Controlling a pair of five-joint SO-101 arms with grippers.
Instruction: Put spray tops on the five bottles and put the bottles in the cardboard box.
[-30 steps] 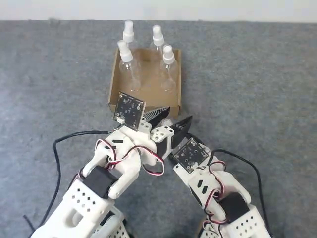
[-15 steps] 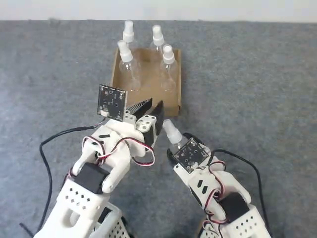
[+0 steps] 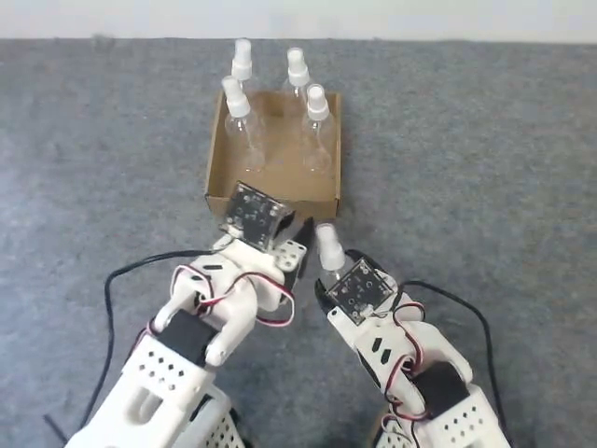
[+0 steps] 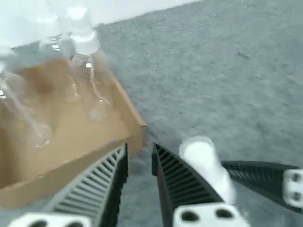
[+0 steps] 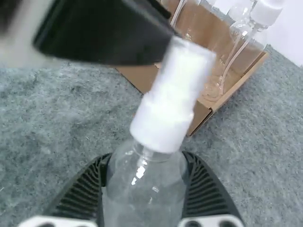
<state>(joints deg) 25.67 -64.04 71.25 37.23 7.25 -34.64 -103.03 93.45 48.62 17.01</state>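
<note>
- Four capped bottles (image 3: 244, 131) stand in your cardboard box (image 3: 317, 203).
- Your right fingers (image 5: 208, 194) clamp the fifth bottle (image 5: 144, 189) at the box's 6 o'clock, with its spray top (image 5: 173, 94) apparently on.
- Your left fingers (image 4: 102, 184) are narrowly apart and empty; only boxing is left.

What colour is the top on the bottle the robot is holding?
White. The spray top on the held bottle shows best in the right wrist view.

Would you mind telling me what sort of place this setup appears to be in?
Probably a robotics test bench: two white arms with bare wiring, a grey felt-like table, and a cardboard box holding spray bottles.
</note>
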